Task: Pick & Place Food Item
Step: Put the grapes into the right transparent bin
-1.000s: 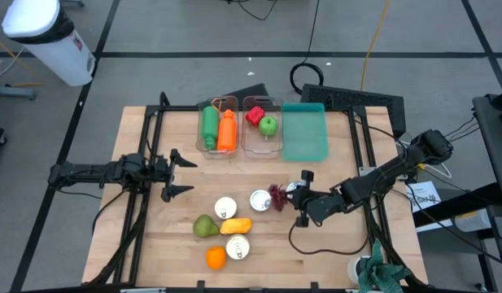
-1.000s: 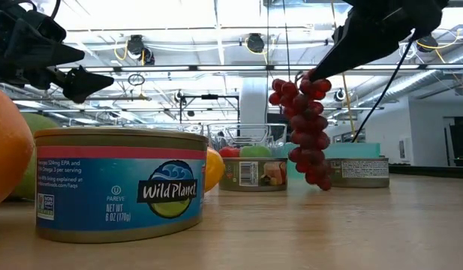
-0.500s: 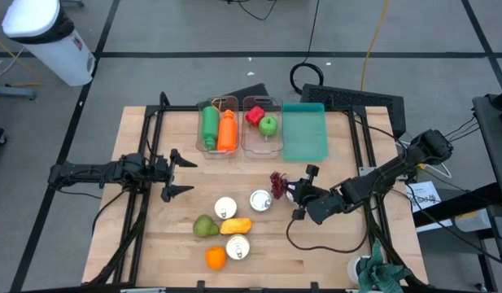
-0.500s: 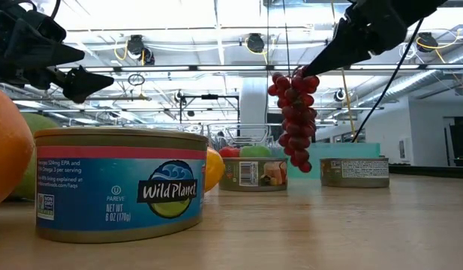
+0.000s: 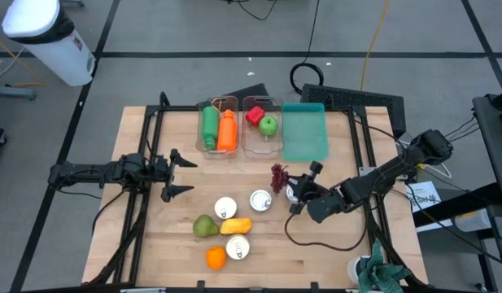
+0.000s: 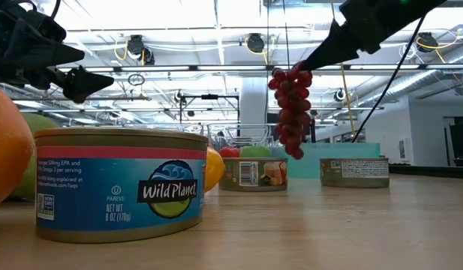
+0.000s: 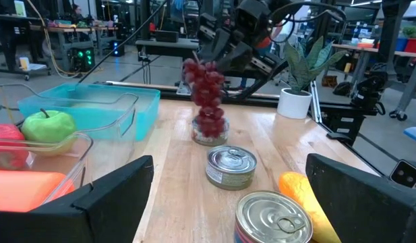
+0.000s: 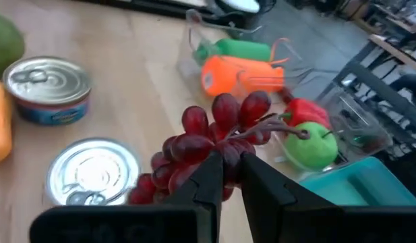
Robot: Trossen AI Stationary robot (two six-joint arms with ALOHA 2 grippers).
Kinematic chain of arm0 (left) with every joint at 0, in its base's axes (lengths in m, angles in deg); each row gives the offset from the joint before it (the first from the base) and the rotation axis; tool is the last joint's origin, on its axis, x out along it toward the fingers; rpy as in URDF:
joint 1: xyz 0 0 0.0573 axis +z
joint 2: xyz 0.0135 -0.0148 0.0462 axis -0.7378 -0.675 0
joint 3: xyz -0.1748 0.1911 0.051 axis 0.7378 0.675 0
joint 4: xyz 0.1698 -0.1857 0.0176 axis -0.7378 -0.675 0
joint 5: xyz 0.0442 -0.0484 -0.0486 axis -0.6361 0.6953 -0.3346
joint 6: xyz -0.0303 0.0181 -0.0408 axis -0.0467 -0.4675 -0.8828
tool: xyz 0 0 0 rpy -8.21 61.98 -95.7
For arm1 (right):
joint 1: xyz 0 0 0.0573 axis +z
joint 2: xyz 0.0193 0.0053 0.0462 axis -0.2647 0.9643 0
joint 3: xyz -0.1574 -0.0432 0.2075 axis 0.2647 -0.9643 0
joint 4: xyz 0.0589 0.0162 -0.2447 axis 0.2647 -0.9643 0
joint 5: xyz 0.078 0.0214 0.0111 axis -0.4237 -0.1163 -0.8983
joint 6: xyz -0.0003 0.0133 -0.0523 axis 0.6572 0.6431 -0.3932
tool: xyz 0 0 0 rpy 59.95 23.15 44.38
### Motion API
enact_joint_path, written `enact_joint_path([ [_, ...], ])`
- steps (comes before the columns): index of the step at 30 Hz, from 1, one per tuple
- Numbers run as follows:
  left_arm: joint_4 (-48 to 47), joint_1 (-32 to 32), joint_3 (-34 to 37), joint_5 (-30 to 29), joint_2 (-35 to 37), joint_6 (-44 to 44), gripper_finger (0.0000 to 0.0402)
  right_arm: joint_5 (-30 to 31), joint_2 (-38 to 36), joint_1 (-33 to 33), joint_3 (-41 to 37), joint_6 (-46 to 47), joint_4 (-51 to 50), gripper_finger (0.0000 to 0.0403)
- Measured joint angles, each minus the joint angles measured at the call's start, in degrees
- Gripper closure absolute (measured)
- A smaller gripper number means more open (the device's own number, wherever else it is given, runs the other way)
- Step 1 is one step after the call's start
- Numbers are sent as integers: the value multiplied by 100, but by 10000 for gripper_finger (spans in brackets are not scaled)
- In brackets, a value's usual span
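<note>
High view: right claw (image 5: 288,184) grips grapes (image 5: 277,175) above table; left claw (image 5: 174,172) open.

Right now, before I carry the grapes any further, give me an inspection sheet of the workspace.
Surface: wooden table, dry, nothing spilled.
Job's things: grapes hanging in the air above the table; teal tray empty; two clear bins hold a green bottle, an orange bottle, a red pepper and a green apple.
Clutter: four cans, pear, orange, yellow fruit.
Grippers: right gripper shut on the grapes' stem; left gripper open, waiting at the table's left.
Cables: black cable looping over the table near the right arm.
Surroundings: white bin on the floor.
</note>
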Motion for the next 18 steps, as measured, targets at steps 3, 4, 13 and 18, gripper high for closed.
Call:
enact_joint_path([
  [3,0,0,-1,-1,-2,1,2,256,0,0,-179,-87,340,365],
  [4,1,0,1,-1,-1,1,2,358,0,0,-239,-136,477,365],
  [13,0,0,1,-1,0,1,2,519,0,-260,-678,-979,2163,365],
  [18,-1,0,1,-1,-2,1,2,509,-2,-422,-875,-1394,2960,365],
])
